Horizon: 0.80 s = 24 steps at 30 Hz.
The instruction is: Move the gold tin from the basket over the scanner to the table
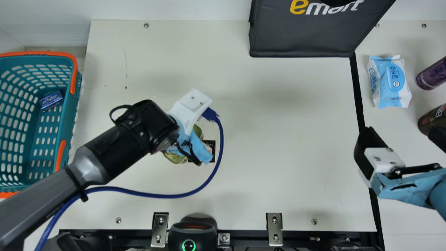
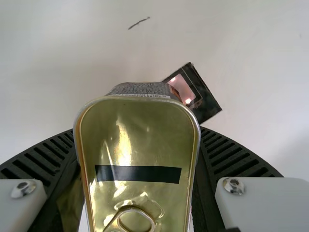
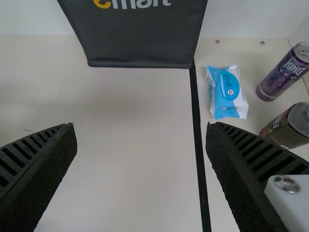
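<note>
Gripping gold tin (image 2: pixel 154 150) w/ L gripper (image 2: pixel 137 135) — fingers partway apart, against its sides. Tin's out of basket (image 1: pixel 68 118), by dark panel (image 2: pixel 208 108) on table (image 1: pixel 261 157). Prob. stiff, slick, midweight; hold side walls, avoid pull ring (image 2: pixel 133 222). Side print too fine to read. R gripper (image 3: pixel 141 125) — wide open, empty.

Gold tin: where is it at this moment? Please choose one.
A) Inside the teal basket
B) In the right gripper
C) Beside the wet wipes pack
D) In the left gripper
D, because the left wrist view shows the gold tin between the jaws of the left gripper.
</note>
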Tool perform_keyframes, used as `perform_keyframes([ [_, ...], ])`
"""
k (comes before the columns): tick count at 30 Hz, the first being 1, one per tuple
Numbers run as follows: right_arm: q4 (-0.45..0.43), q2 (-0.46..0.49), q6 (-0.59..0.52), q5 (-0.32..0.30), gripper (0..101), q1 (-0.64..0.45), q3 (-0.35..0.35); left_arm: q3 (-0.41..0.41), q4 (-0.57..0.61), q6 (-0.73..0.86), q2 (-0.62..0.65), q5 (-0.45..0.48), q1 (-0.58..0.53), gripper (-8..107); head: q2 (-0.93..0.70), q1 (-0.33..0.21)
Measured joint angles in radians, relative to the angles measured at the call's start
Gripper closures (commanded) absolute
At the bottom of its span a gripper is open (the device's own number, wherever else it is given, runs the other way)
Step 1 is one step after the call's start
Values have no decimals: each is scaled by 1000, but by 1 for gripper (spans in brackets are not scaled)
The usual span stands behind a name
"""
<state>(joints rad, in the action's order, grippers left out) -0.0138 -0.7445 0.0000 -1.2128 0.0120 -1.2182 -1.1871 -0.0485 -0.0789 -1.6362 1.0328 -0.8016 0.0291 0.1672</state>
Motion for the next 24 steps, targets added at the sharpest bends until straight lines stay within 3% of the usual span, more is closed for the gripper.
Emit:
perform_keyframes([
  [12,0,0,0,0,6,0,0,68,98,464,61,-73,-4,107,0,0],
  [24,0,0,0,0,6,0,0,107,97,800,91,-112,-15,107,0,2],
])
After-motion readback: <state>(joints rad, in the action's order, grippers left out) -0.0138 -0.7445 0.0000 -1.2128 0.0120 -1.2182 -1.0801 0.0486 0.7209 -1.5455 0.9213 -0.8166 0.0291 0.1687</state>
